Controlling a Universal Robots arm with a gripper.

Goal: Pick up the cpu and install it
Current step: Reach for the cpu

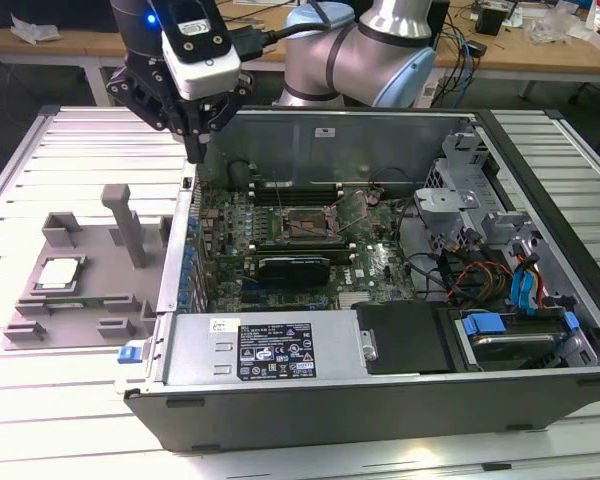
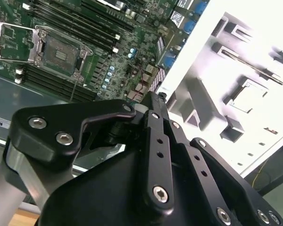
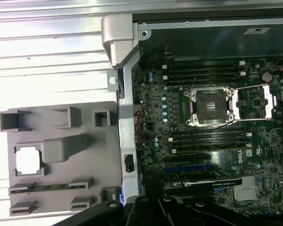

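Nearest the lens, the gripper [image 2: 153,100] is hanging with its fingers pressed together and pinching nothing, its tip pointing down over the side wall of the case [image 1: 172,270], between tray and board. Closed and empty like this, it is not set for a grasp (a judgement, not a sighting). Outward on 1 side, the grey tray [image 1: 90,255] is lying on the slatted table [image 1: 70,400]. The cpu [image 1: 58,272] is sitting flat in a square pocket of it, silvery top up, likely so that it is presenting squarely for a grasp from above. It is lying well apart from the gripper, toward the exterior view's left and lower. On the other side, the socket [image 1: 305,222] is standing open, its frame flipped back, seemingly awaiting the chip.
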